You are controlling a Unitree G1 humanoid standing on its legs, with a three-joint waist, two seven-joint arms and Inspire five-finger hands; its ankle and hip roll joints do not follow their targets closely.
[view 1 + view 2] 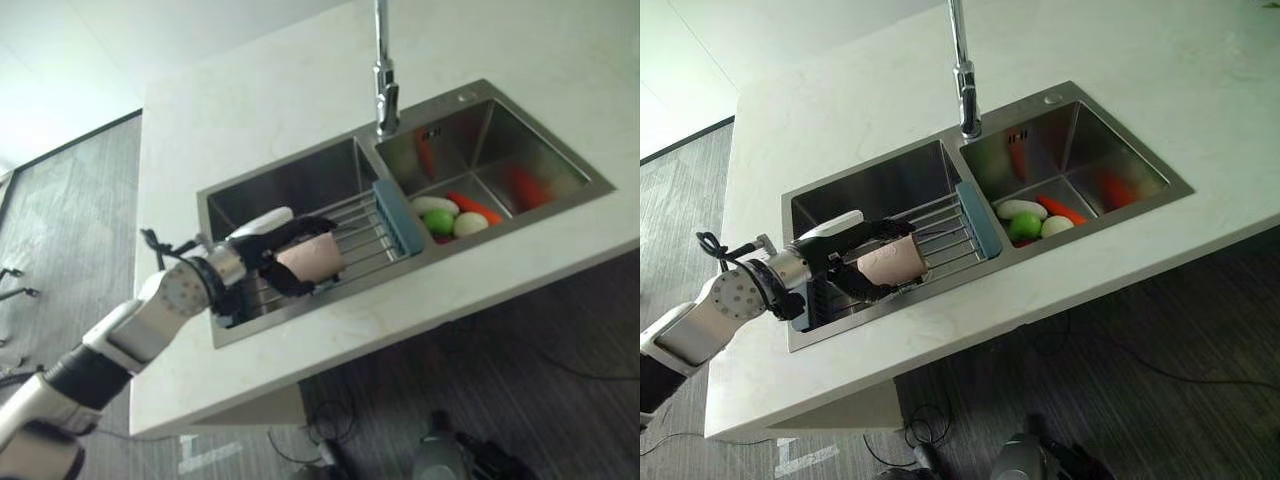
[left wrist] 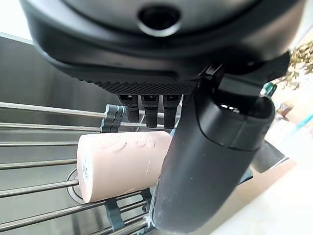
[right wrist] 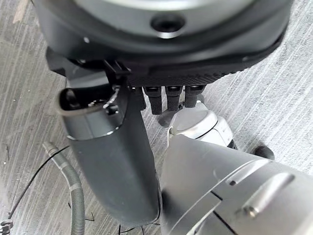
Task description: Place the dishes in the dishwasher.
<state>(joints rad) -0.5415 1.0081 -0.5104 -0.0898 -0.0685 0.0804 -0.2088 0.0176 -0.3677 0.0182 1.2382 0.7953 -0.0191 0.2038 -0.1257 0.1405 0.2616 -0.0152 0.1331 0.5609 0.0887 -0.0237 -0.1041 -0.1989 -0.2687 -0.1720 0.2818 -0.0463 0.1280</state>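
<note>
One pink cup (image 2: 120, 164) lies on side across wire drying rack (image 1: 365, 232) over left sink basin (image 1: 290, 185), long axis along rack rods. Left hand (image 1: 270, 250) open round cup, thumb (image 2: 210, 161) across its side, fingers (image 2: 149, 107) behind. Right hand (image 3: 112, 147) hangs over floor, fingers relaxed, holding nothing. Left hand nearer; lift looks next.

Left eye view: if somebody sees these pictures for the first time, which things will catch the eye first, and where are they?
First comes the left robot hand, open round a pale pink cup over the wire rack that spans the left basin of the steel sink. Next come the colours in the right basin: a green vegetable among white and orange ones. The tall faucet stands behind the divider.
</note>
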